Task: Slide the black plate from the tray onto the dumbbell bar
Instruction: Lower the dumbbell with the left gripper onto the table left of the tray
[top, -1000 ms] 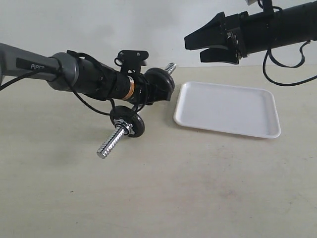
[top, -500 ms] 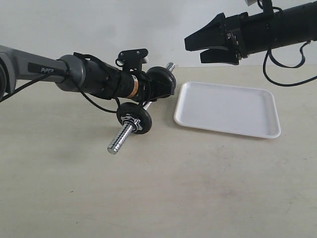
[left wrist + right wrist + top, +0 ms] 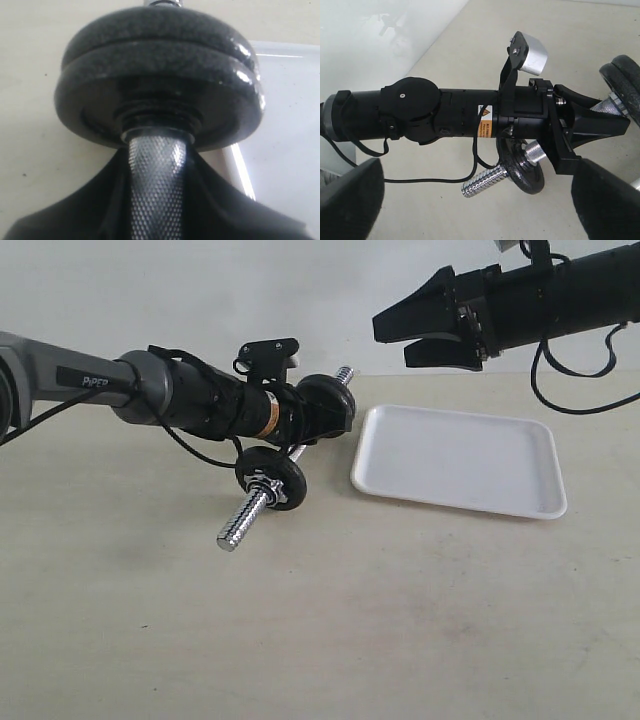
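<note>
One bar [image 3: 250,512], three plates, one tray and two arms are in view over a pale counter [image 3: 320,640].

Nearest is the bar's threaded chrome end. The bar is tilted, with this end low and the rest rising away. I cannot tell whether the tip is clear of the counter. Just up the thread sits a single plate [image 3: 272,480] with the bar through its hole and a chrome nut [image 3: 262,496] against its near face.

Behind that plate, the left end effector [image 3: 310,428] is clamped narrow on the knurled shaft. From the outside, most of the shaft is hidden by the arm and its cable. In the left wrist view the shaft runs between the dark fingers [image 3: 75,215].

Beyond the grip, two more plates [image 3: 160,75] are stacked face to face on the far thread. In the exterior view they merge into one dark lump, and the right wrist view cuts them off at its edge. The bar's far tip pokes out past them. Every plate in view is on the bar.

The tray [image 3: 460,502] lies flat on the counter, near the bar's far end but apart from it.

Farthest back, the right end effector [image 3: 392,340] hangs above the tray's far corner with its jaws spread wide. In its own view, its fingers [image 3: 350,200] are only blurred dark shapes at the corners.
</note>
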